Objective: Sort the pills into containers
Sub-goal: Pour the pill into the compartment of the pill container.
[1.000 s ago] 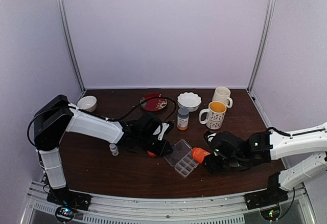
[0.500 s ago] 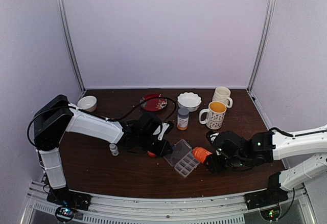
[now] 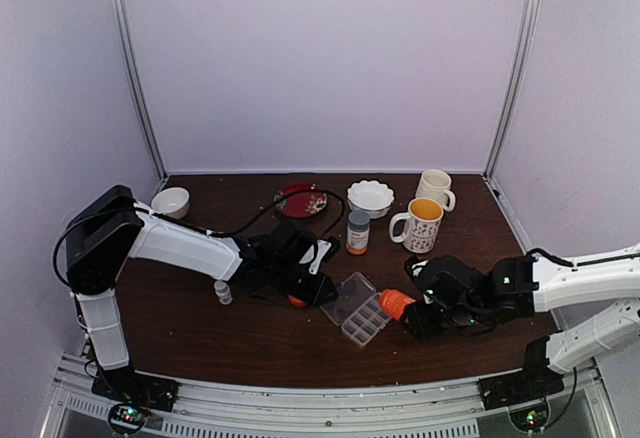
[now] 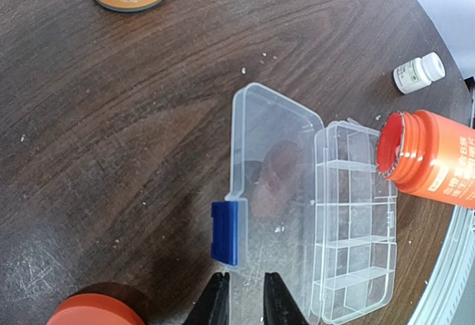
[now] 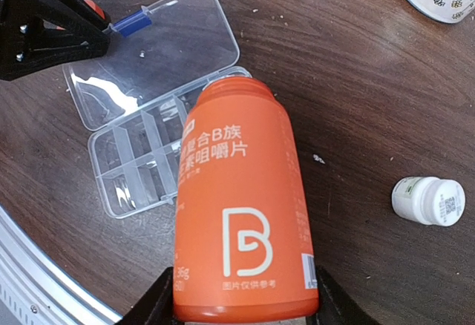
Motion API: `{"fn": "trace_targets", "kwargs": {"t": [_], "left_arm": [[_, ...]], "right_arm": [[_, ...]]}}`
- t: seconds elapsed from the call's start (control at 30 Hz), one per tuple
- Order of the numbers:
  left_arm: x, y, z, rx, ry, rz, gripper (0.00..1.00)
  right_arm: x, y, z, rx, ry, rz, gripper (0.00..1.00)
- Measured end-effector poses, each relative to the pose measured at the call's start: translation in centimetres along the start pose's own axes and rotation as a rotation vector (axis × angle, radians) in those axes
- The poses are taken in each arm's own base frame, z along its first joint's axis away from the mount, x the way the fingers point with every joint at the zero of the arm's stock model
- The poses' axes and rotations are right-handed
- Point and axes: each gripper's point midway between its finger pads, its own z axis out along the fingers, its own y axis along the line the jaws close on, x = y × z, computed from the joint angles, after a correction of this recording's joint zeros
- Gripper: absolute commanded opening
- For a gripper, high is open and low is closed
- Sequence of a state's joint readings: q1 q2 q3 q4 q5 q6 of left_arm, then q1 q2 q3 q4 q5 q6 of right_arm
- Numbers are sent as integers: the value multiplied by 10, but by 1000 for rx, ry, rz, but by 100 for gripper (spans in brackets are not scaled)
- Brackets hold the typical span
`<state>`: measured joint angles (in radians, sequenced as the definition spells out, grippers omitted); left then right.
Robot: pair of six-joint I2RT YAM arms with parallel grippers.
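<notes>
Nearest, the right gripper point(image 5: 243, 306) clasps one uncapped orange plastic bottle point(image 5: 237, 191), its mouth just beside one flat clear plastic organiser box point(image 4: 355, 225) whose hinged lid point(image 4: 271, 154) the left gripper point(image 4: 245, 306) pinches, pills too small to make out, two ceramic mugs point(image 3: 418, 224) behind.

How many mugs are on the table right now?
2. A cream mug stands at the back right, near the corner; a patterned mug with a yellow inside stands just in front of it. Others may be hidden from these views.
</notes>
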<state>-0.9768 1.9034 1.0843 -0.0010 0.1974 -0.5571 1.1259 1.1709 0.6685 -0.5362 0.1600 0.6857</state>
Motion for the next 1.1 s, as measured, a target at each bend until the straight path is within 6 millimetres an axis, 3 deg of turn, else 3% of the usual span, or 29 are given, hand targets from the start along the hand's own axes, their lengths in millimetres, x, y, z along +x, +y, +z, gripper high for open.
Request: {"fn": "trace_targets", "kwargs": {"t": [1.1], "left_arm": [[0, 0, 0, -1, 1, -2, 19]], "right_arm": [[-8, 5, -5, -10, -9, 20, 0]]}}
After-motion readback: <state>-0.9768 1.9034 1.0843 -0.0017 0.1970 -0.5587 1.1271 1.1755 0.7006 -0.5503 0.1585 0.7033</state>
